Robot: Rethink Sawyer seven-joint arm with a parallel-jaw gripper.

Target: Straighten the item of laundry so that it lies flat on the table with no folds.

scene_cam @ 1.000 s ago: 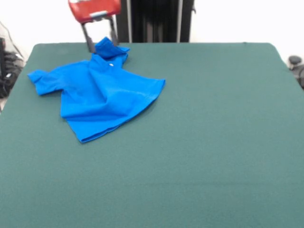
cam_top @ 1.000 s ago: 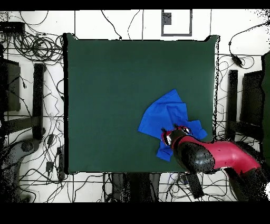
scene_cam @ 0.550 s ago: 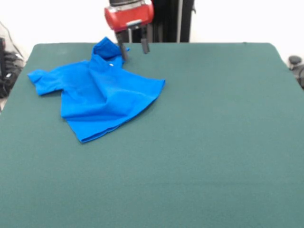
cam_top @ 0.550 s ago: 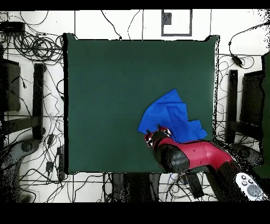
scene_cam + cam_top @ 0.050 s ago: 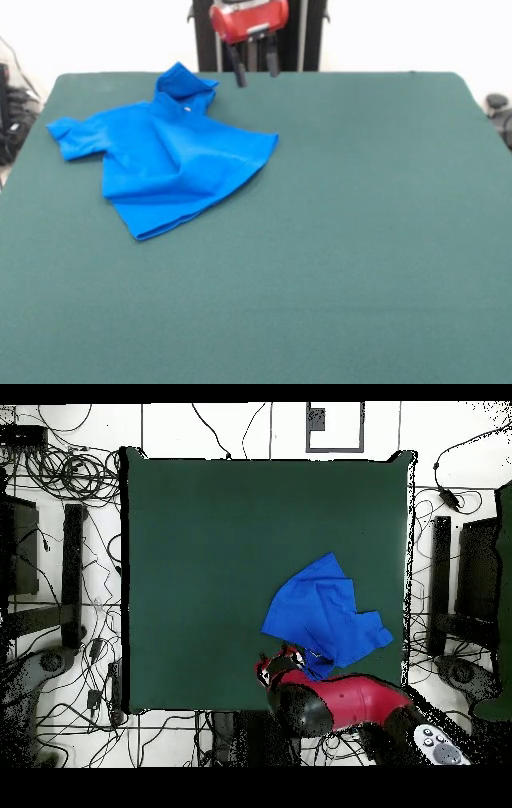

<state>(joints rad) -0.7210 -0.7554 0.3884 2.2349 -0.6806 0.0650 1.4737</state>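
Well, status: shirt was loose on the table, nothing in the grip
Gripper: hung above the far edge of the table, just beside the shirt's collar end, fingers spread apart and empty
Shirt: bright blue T-shirt sat in the table's far left part in the front view, rumpled, one sleeve out to the left, the other doubled up by the collar, hem corner pointing right
Overhead check: shirt lay near the robot's side of the table, gripper just off its edge
Folds: creases ran across the body, so far from flat
Step in hand: drawing the empty gripper away from the shirt, I'd judge
Tip: pinch the doubled sleeve by its hem, single layer only, and draw it outward low over the felt so the body doesn't drag
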